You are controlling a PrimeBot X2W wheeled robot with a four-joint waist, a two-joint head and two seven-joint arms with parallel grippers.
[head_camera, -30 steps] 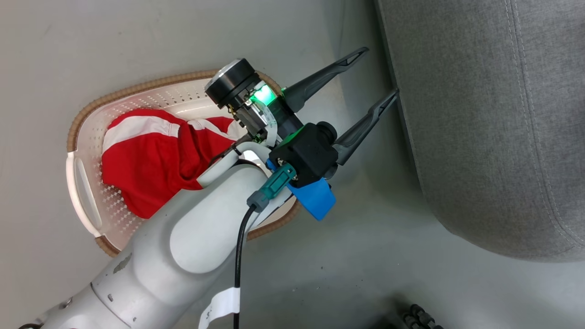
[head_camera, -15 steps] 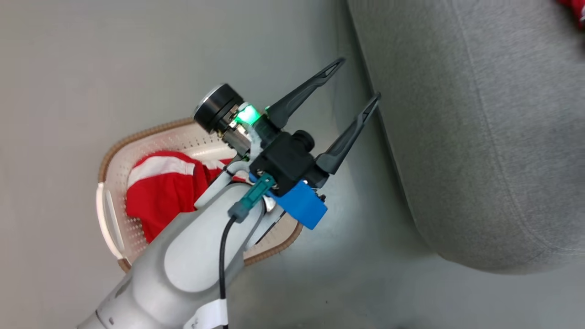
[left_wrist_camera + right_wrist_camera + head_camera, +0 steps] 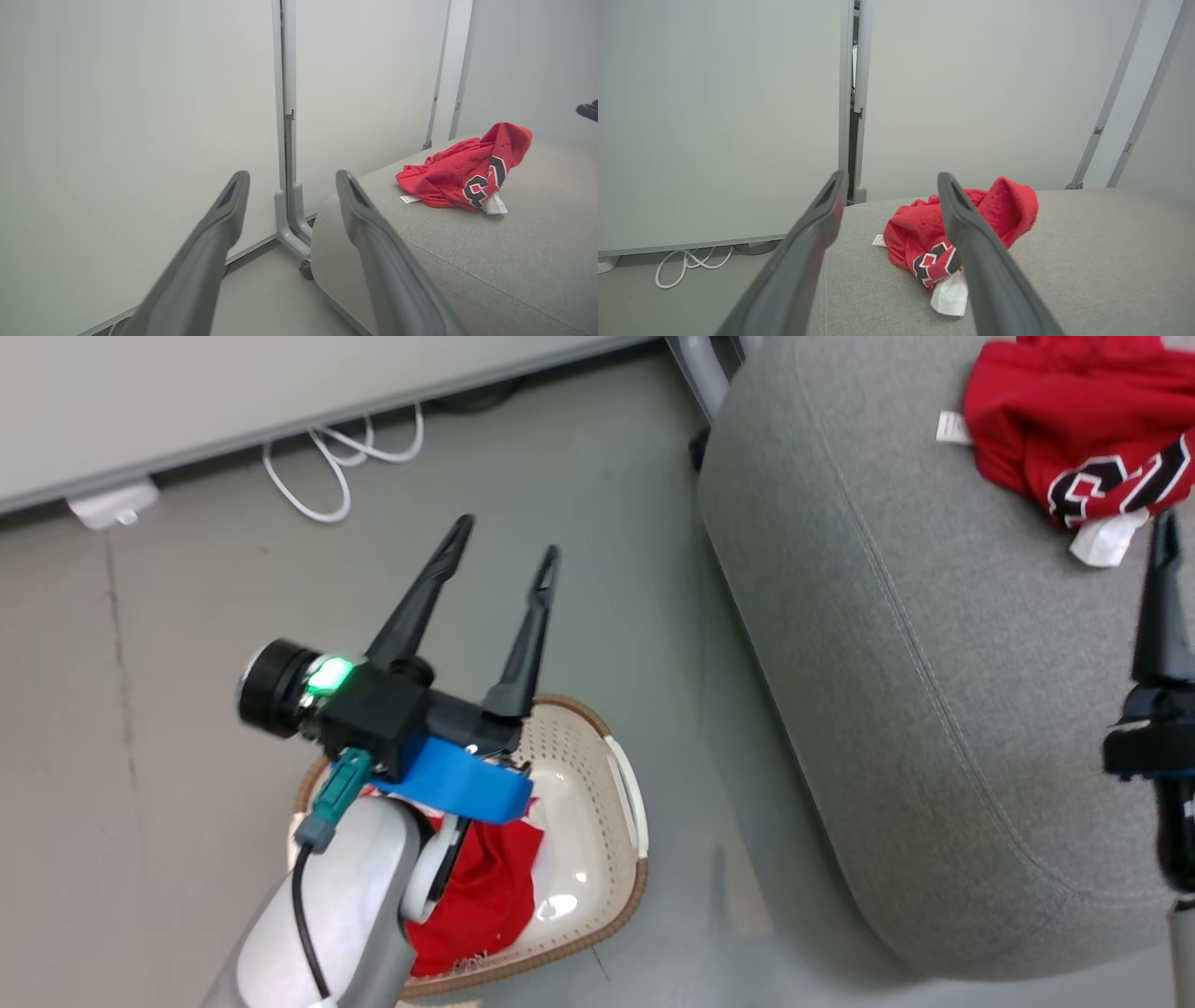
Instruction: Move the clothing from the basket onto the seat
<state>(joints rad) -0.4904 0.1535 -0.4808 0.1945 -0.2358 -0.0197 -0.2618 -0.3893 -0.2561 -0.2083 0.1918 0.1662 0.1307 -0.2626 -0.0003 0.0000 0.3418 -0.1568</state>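
Reckoning the job about half done. Find one bright red soft sports garment with black-and-white lettering (image 3: 1074,420) crumpled at upper right on the large grey upholstered sofa seat (image 3: 934,691), lying loose. Find the second red garment (image 3: 485,896) at lower centre inside the cream-white perforated plastic basket (image 3: 627,803), yet to be moved. Note left gripper (image 3: 506,538) spread wide above it, empty; right gripper (image 3: 892,178) equally wide, empty, near the seated garment

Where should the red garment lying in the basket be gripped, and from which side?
Probably pinch the bunched fold of the red garment near the basket middle, from above: it lies crumpled below the rim, whose walls block any sideways approach.
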